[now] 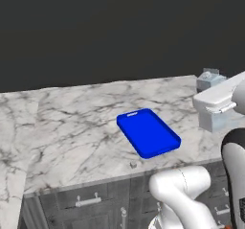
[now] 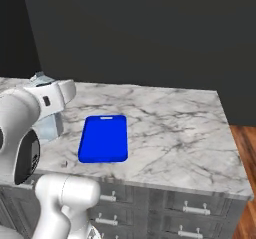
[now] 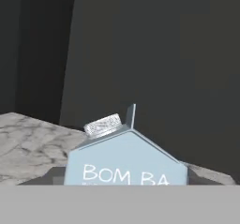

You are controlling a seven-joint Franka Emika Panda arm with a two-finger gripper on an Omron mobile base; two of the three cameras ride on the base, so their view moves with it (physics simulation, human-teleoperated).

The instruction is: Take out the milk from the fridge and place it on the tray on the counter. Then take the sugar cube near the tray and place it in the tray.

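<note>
We are holding milk [image 3: 125, 164] upright in gripper [image 1: 215, 109], jaws clamped on carton sides; tray [image 1: 149, 132] lying left of it on counter [image 1: 72, 127], long axis running away from us.

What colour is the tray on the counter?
Bright blue; the tray shows best in the right base view.

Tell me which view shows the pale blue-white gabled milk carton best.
The hand view: the pale blue-white gabled milk carton faces the camera, cap and lettering plain. In the left base view and right base view, the white arm covers most of it.
</note>
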